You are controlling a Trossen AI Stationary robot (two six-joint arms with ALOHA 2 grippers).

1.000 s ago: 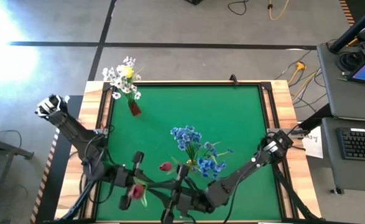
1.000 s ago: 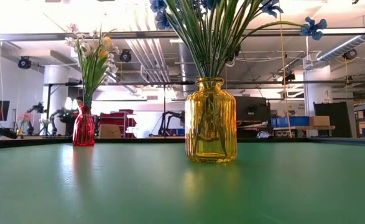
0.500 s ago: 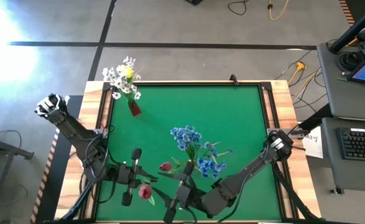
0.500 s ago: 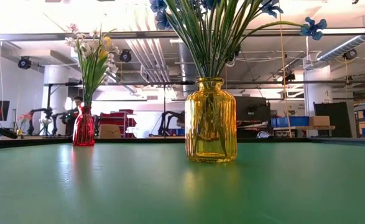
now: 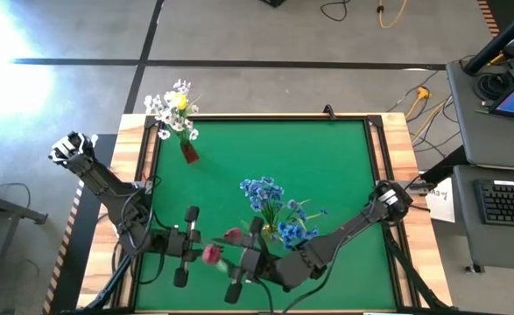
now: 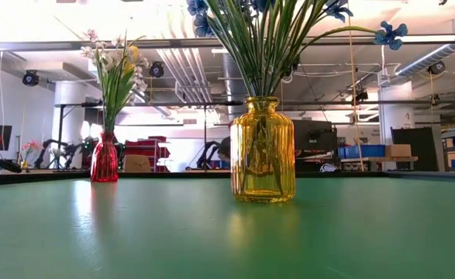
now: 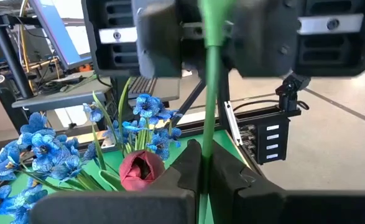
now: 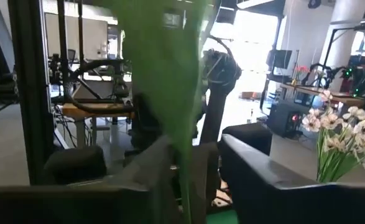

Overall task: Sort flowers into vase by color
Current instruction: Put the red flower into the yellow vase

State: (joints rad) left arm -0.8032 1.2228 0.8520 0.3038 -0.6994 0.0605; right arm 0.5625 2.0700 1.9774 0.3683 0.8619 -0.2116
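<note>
Green first: found the left gripper [image 5: 195,251], low and left of centre in the high view, clamped shut on the thin green plastic stem [image 7: 205,118] of a red-pink artificial tulip [image 5: 211,254]. Saw the bloom just right of that gripper, lifted off the green felt table [image 5: 335,166]. Noted the right gripper [image 5: 239,261] facing it from the other side, low and centre, with the same stem running through it; could not tell whether closed on the stem or merely around it.

Spotted a second red-pink tulip head [image 5: 232,234] just above, beside the blue clustered blooms [image 5: 270,206] standing in the ribbed amber glass vase [image 6: 262,151]; could not tell whether in that vase or resting against it. Further out, at the table's upper left corner, saw a small red glass vase [image 6: 105,159] holding white sprays [image 5: 165,109] and one yellow bloom [image 5: 181,101].

Judged the tulip very light, with a springy, slick stem liable to swivel in a narrow pinch, and a soft fabric head not worth squeezing. Reckoned mid-stem the best hold, well below the bloom.
</note>
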